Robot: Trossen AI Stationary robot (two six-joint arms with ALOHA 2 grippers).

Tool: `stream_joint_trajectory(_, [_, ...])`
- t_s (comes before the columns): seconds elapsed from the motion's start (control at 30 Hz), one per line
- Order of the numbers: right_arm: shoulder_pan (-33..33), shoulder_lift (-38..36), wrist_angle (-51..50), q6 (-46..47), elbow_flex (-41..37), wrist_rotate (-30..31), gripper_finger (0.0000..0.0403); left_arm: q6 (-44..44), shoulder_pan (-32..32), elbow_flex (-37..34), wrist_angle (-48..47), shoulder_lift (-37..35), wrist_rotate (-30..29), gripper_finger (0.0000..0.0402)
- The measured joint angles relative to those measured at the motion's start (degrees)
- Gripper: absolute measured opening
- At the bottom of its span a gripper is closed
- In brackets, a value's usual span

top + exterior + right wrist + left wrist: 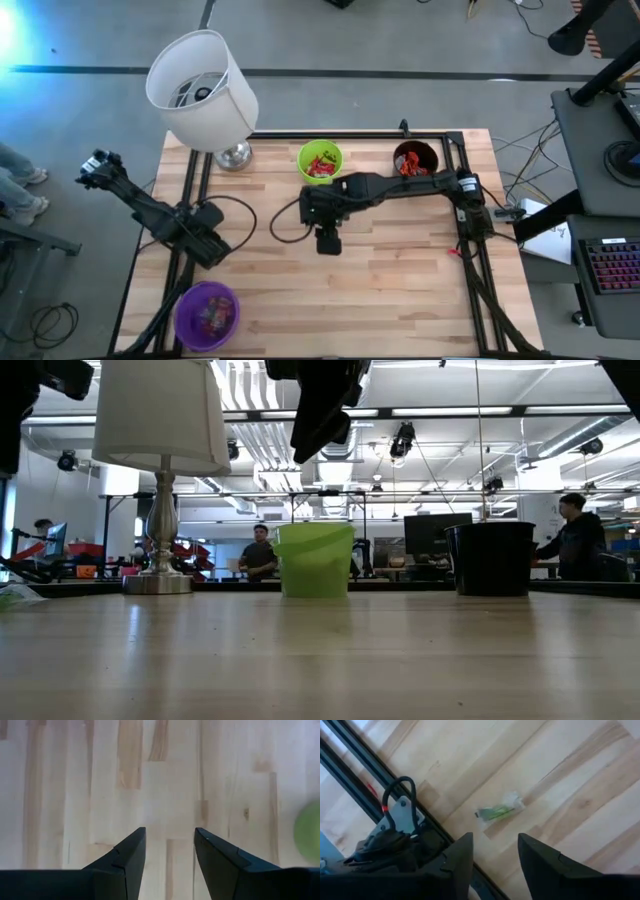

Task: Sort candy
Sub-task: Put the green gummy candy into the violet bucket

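A light wooden worktop (400,290) is sitting on a grey floor (330,40). A white-shaded lamp (205,90) is standing at its far left corner. Ceiling strip lights (440,412) are glowing over an open workshop, where people (260,555) are standing behind desks with monitors (435,535).

A large open-plan robotics lab or workshop. A light wooden table (380,290) edged with black metal rails (470,240) stands on a grey concrete floor with cables (520,150) trailing across it. Beside the table, a desk holds a keyboard (612,268) with glowing keys. Seen from table height, the room beyond has a high ceiling with exposed white ducts (250,430) and long strip lights (470,411). Dark monitors (437,540) sit on benches, and a few people (260,555) are at workstations in the background. A silver table lamp (160,460) with a white shade stands on the table.
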Motion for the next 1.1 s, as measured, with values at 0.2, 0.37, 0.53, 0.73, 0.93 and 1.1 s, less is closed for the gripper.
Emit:
stream_joint_trajectory(0.2, [-0.76, 0.00, -0.23, -3.47, 0.00, -0.07, 0.0162, 12.11, 1.63, -2.56, 5.37, 0.14, -1.90, 0.0166])
stream_joint_trajectory(0.37, [-0.89, 0.00, -0.26, -8.86, 0.00, -0.20, 0.0162, 22.23, 1.86, -6.36, 17.88, 0.19, -2.29, 0.0164])
stream_joint_trajectory(0.53, [-1.42, 0.00, -0.28, -11.10, 0.00, -0.25, 0.0162, 14.95, 3.30, -9.85, 19.00, 0.16, -1.49, 0.0163])
stream_joint_trajectory(0.73, [-2.05, 0.00, -0.29, -11.89, 0.00, -0.22, 0.0162, -0.17, 5.24, -13.52, 19.03, -0.03, 2.45, 0.0162])
stream_joint_trajectory(0.93, [-2.11, 0.00, -0.31, -13.07, 0.00, -0.24, 0.0162, -18.25, 6.58, -14.40, 19.10, -0.03, 5.74, 0.0162])
stream_joint_trajectory(1.1, [-2.11, 0.00, -0.31, -13.45, 0.00, -0.24, 0.0162, -28.23, 7.96, -14.09, 19.06, -0.03, 6.23, 0.0162])
